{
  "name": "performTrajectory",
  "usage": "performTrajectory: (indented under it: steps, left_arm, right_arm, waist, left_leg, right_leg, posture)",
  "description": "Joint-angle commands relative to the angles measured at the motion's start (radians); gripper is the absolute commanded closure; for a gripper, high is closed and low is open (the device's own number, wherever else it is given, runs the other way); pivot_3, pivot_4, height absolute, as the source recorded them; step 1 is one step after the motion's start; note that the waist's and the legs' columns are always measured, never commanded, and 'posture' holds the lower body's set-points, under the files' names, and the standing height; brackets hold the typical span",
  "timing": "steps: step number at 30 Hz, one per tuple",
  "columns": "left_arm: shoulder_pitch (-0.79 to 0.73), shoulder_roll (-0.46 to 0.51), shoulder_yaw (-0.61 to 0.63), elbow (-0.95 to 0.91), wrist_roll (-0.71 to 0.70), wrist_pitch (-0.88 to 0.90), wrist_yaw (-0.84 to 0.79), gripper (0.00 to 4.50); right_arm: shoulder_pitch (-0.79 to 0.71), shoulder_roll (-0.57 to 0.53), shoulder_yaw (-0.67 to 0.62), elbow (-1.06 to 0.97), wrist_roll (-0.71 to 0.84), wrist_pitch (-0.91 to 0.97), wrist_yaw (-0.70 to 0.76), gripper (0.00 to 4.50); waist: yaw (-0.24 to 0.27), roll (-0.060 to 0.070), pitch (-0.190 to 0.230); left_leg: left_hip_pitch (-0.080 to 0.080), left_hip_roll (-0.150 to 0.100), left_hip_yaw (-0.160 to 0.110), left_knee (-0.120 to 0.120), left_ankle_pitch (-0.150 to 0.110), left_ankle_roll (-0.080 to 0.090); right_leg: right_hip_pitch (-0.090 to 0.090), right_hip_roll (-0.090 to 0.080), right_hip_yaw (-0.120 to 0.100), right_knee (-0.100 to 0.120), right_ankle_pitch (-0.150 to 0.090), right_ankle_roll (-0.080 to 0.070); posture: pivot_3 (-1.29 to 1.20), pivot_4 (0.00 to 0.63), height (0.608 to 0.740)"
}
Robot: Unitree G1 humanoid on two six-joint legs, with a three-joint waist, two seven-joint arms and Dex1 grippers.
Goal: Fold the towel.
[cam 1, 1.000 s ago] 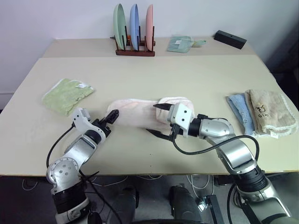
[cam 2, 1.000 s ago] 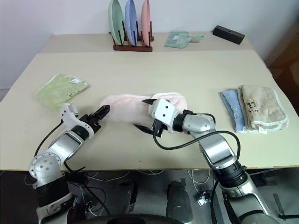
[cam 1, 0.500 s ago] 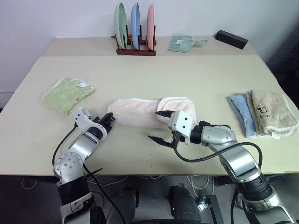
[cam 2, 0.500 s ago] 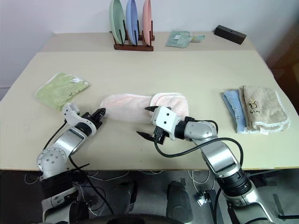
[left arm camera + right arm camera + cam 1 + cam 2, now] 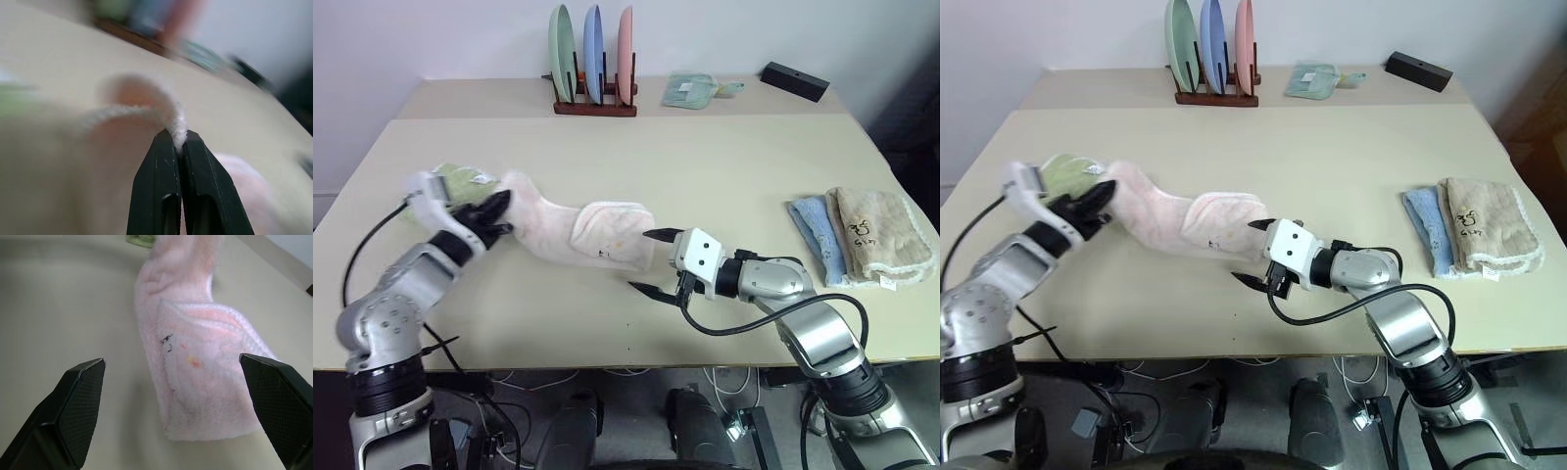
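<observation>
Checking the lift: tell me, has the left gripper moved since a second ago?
Yes. The left gripper, shut on the towel, rose toward the green cloth.

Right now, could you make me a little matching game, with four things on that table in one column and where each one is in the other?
Things:
1. pink towel
2. plate rack
3. black box
4. beige towel

Places:
A. far right corner of the table
B. right edge, beside a blue cloth
C. far side, holding three upright plates
D. one end pinched in the left gripper

Pairs: 1-D, 2-C, 3-A, 4-B
</observation>
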Motion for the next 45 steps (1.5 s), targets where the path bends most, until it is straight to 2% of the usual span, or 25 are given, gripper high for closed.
performTrajectory:
  steps: [1,5,9,15,19,20,21,23,28,29,31,33,34,39,40,45]
  left_arm:
    - [-0.037,0.024,-0.178,-0.122,0.077,-0.015,-0.115,4.46]
    - [-0.076,-0.029,-0.309,-0.133,0.125,-0.010,-0.146,4.46]
    - [-0.079,-0.025,-0.432,-0.095,0.249,-0.036,-0.199,4.46]
    - [-0.085,-0.071,-0.460,-0.006,0.335,-0.051,-0.213,4.46]
    - [-0.065,-0.087,-0.444,-0.004,0.325,-0.044,-0.258,4.46]
    - [-0.061,-0.086,-0.436,-0.010,0.317,-0.038,-0.268,3.90]
    - [-0.055,-0.082,-0.430,-0.020,0.313,-0.033,-0.277,3.57]
    - [-0.035,-0.066,-0.413,-0.042,0.310,-0.033,-0.297,2.60]
    - [0.031,-0.008,-0.258,-0.111,0.199,0.003,-0.341,0.13]
    - [0.043,0.008,-0.217,-0.120,0.165,0.017,-0.349,0.13]
    - [0.061,0.039,-0.134,-0.122,0.119,0.022,-0.363,0.02]
    - [0.050,0.049,-0.073,-0.081,0.129,0.007,-0.321,0.64]
    - [0.040,0.051,-0.055,-0.059,0.150,-0.012,-0.302,1.00]
    - [-0.018,0.065,-0.122,0.011,0.319,-0.115,-0.264,3.54]
    - [-0.036,0.050,-0.143,0.026,0.339,-0.126,-0.257,4.01]
    - [-0.102,-0.036,-0.265,0.123,0.469,-0.206,-0.236,4.01]
  right_arm:
    - [-0.012,0.005,-0.010,-0.004,-0.004,-0.023,-0.004,0.00]
    - [-0.005,0.005,-0.015,0.003,-0.012,-0.024,-0.015,0.00]
    - [0.010,0.000,-0.019,-0.007,-0.016,-0.022,-0.026,0.00]
    - [0.030,-0.013,-0.029,-0.015,-0.021,-0.019,-0.039,0.00]
    - [0.036,-0.016,-0.029,-0.017,-0.027,-0.019,-0.043,0.00]
    - [0.036,-0.017,-0.028,-0.017,-0.028,-0.020,-0.043,0.00]
    - [0.037,-0.018,-0.029,-0.018,-0.028,-0.020,-0.043,0.00]
    - [0.037,-0.022,-0.031,-0.016,-0.031,-0.021,-0.042,0.00]
    - [0.036,-0.063,-0.067,-0.008,-0.021,-0.019,-0.024,0.00]
    - [0.037,-0.074,-0.080,-0.009,-0.011,-0.015,-0.014,0.00]
    - [0.037,-0.093,-0.115,-0.012,0.023,0.005,0.004,0.56]
    - [0.032,-0.090,-0.148,-0.017,0.060,0.025,0.009,1.28]
    - [0.021,-0.076,-0.162,-0.018,0.077,0.038,0.000,1.86]
    - [-0.074,0.027,-0.161,-0.016,0.145,0.120,-0.049,4.43]
    - [-0.100,0.056,-0.147,0.001,0.138,0.134,-0.070,4.50]
    - [-0.210,0.205,-0.038,0.174,0.045,0.154,-0.174,4.50]
  waist:
    - [-0.003,0.000,0.000]
    - [-0.007,0.000,0.000]
    - [-0.004,0.000,0.000]
    - [-0.002,0.000,0.000]
    - [-0.002,0.000,0.000]
    - [-0.002,0.000,0.000]
    - [-0.003,0.000,0.000]
    - [-0.005,0.000,0.000]
    - [-0.003,0.000,0.000]
    - [-0.003,0.000,0.000]
    - [-0.002,0.000,0.000]
    - [-0.002,0.000,0.000]
    - [-0.002,0.000,0.000]
    - [-0.002,0.000,0.000]
    - [-0.002,0.000,0.000]
    - [-0.003,0.000,0.000]
  left_leg:
    - [0.000,0.000,0.000,0.000,0.000,0.000]
    - [0.000,0.001,0.000,-0.002,0.000,0.000]
    - [0.000,0.001,0.001,-0.001,0.000,0.000]
    - [0.000,0.001,0.000,-0.001,0.000,0.000]
    - [0.000,0.001,0.000,-0.001,0.000,0.000]
    - [0.000,0.001,0.000,-0.001,0.000,0.000]
    - [0.000,0.001,0.000,-0.001,0.000,0.000]
    - [0.000,0.001,0.000,-0.001,0.000,0.000]
    - [0.000,0.001,0.000,-0.001,0.000,0.000]
    - [0.000,0.001,0.000,-0.001,0.000,0.000]
    - [0.000,0.001,0.000,-0.001,0.000,0.000]
    - [0.000,0.001,0.000,-0.001,0.000,0.000]
    - [0.000,0.001,0.000,-0.001,0.000,0.000]
    - [0.000,0.001,0.000,-0.001,0.000,0.000]
    - [0.000,0.001,0.000,-0.001,0.000,0.000]
    - [0.001,0.000,0.000,-0.001,0.000,0.000]
  right_leg:
    - [0.000,0.000,0.000,0.000,0.000,0.000]
    - [-0.001,0.000,0.000,0.000,0.000,0.000]
    - [-0.001,0.000,0.000,0.001,0.000,0.000]
    - [-0.001,0.000,0.000,0.000,0.000,0.000]
    - [-0.001,0.000,0.000,0.000,0.000,0.001]
    - [-0.001,0.000,0.000,0.000,0.000,0.001]
    - [-0.001,0.000,0.000,0.000,0.000,0.001]
    - [-0.001,0.000,0.000,0.000,0.000,0.001]
    - [-0.001,0.000,0.000,0.001,0.000,0.001]
    - [-0.001,0.000,0.000,0.001,0.000,0.001]
    - [-0.001,0.000,0.000,0.001,0.000,0.001]
    - [-0.001,0.000,0.000,0.001,0.000,0.001]
    - [-0.001,0.000,0.000,0.001,0.000,0.000]
    - [-0.001,0.000,0.000,0.001,0.000,0.000]
    - [-0.001,0.000,0.000,0.001,0.000,0.001]
    - [-0.001,0.000,0.000,0.001,0.000,0.001]
  posture:
    - [0.00,0.150,0.740]
    - [0.00,0.150,0.740]
    - [0.00,0.150,0.740]
    - [0.00,0.150,0.740]
    - [0.00,0.150,0.740]
    - [0.00,0.150,0.740]
    - [0.00,0.150,0.740]
    - [0.00,0.150,0.740]
    - [0.00,0.150,0.740]
    - [0.00,0.150,0.740]
    - [0.00,0.150,0.740]
    - [0.00,0.150,0.740]
    - [0.00,0.150,0.740]
    - [0.00,0.150,0.740]
    - [0.00,0.150,0.740]
    - [0.00,0.150,0.740]
